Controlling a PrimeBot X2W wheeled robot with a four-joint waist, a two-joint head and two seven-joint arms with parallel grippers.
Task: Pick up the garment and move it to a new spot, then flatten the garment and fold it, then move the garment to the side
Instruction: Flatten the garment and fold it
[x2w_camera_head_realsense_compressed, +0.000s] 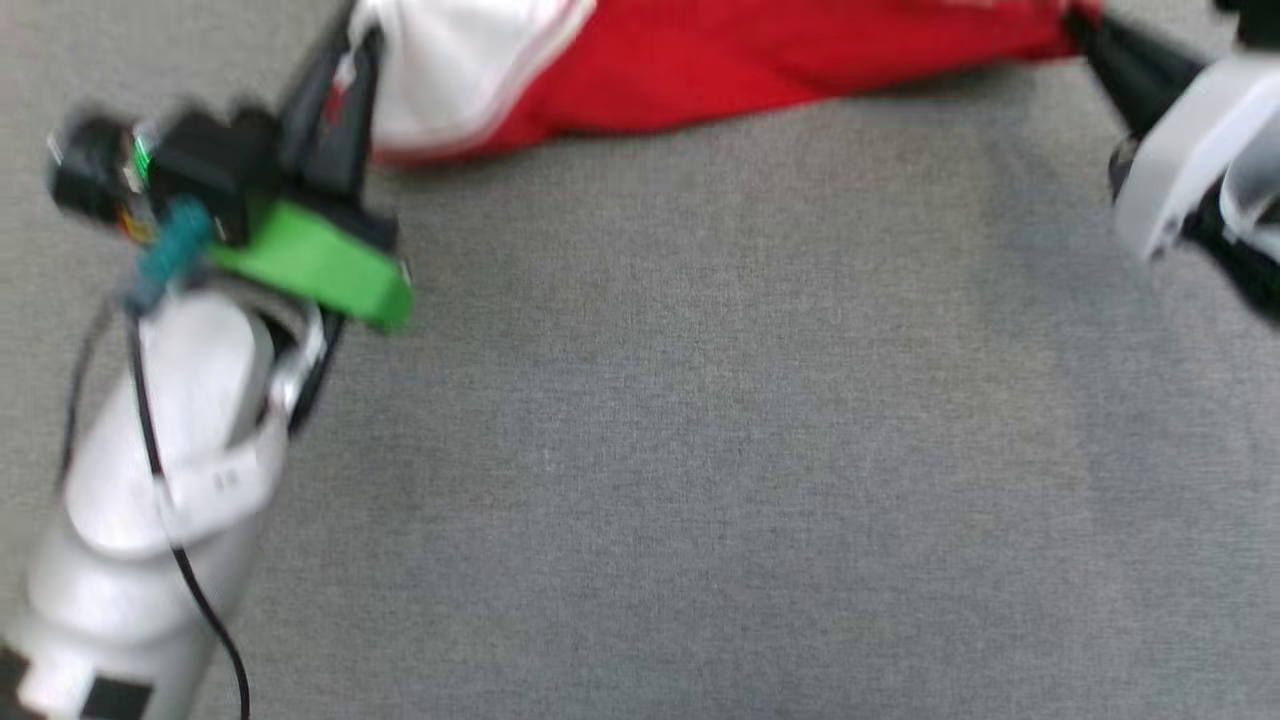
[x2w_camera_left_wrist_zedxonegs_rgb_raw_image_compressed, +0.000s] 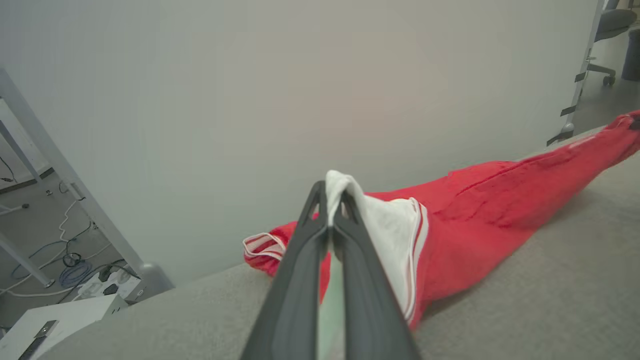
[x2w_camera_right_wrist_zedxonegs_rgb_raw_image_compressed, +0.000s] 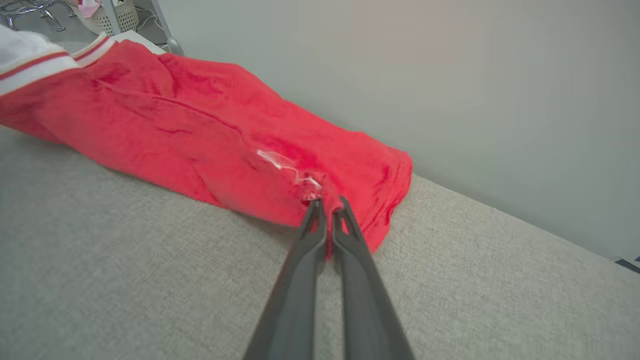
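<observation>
The garment (x2w_camera_head_realsense_compressed: 720, 60), red with a white sleeve, stretches along the far edge of the grey table between my two grippers. My left gripper (x2w_camera_head_realsense_compressed: 345, 60) is shut on the white sleeve at the garment's left end; the left wrist view has white cloth pinched between its fingertips (x2w_camera_left_wrist_zedxonegs_rgb_raw_image_compressed: 331, 192), with the garment (x2w_camera_left_wrist_zedxonegs_rgb_raw_image_compressed: 475, 220) trailing off to the right. My right gripper (x2w_camera_head_realsense_compressed: 1085, 25) is shut on the red cloth at the right end. In the right wrist view its tips (x2w_camera_right_wrist_zedxonegs_rgb_raw_image_compressed: 327, 205) pinch a bunched red fold of the garment (x2w_camera_right_wrist_zedxonegs_rgb_raw_image_compressed: 200, 130).
A grey cloth-covered table (x2w_camera_head_realsense_compressed: 700, 450) fills the space in front of me. A pale wall (x2w_camera_left_wrist_zedxonegs_rgb_raw_image_compressed: 300, 100) rises just behind the table's far edge. Cables, a white box and a metal frame leg (x2w_camera_left_wrist_zedxonegs_rgb_raw_image_compressed: 75, 180) lie on the floor to the left.
</observation>
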